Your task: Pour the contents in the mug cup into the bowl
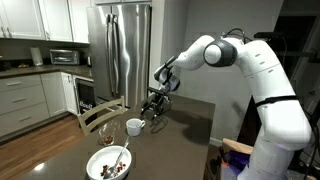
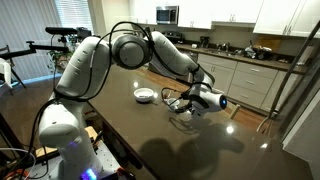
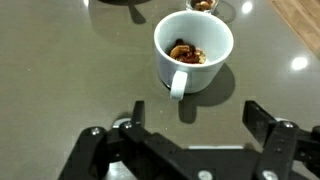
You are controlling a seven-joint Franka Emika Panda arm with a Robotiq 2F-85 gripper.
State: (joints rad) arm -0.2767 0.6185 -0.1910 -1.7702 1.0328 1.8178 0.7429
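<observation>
The white mug cup [image 3: 192,50] stands upright on the dark table, its handle turned toward my gripper. Dark brown and reddish contents [image 3: 187,51] lie inside it. My gripper [image 3: 195,118] is open and empty, a short way behind the handle, with the mug between the lines of its fingers but not touching them. In an exterior view the gripper [image 1: 157,102] hovers just beyond the mug [image 1: 134,126]. The white bowl [image 1: 108,163] with a light utensil and dark bits sits nearer the table's end. It also shows in the other exterior view. There the gripper [image 2: 186,103] partly hides the mug.
The dark table [image 1: 185,130] has a wooden chair [image 1: 100,115] at one side. A steel fridge [image 1: 122,45] and kitchen counters stand behind it. A dark shadow [image 3: 125,2] lies at the top edge of the wrist view.
</observation>
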